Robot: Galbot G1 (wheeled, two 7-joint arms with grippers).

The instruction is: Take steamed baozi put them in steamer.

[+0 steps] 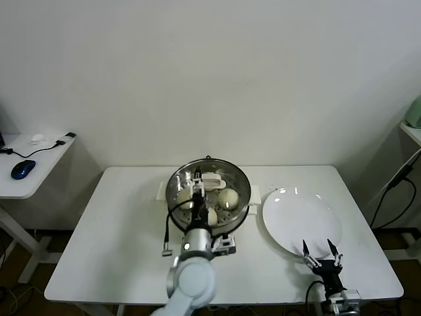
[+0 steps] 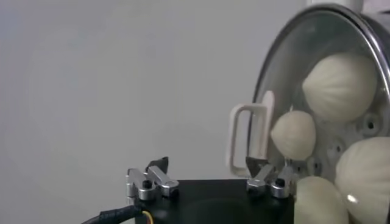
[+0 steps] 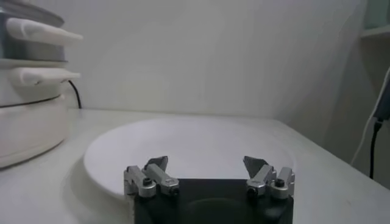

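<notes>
Four baozi [image 2: 339, 85] sit in the steamer [image 1: 241, 182] — plate [image 1: 299, 224] bare; task looks done. Left pincer [image 2: 207, 176] and right pincer [image 1: 320, 249] both gape empty.

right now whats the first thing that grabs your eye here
The shiny steamer at the table's middle, with cream-white baozi lying on its perforated tray. The left hand hangs open right over it, holding nothing. To the steamer's right, the white plate lies bare, the right hand open at its near edge.
</notes>
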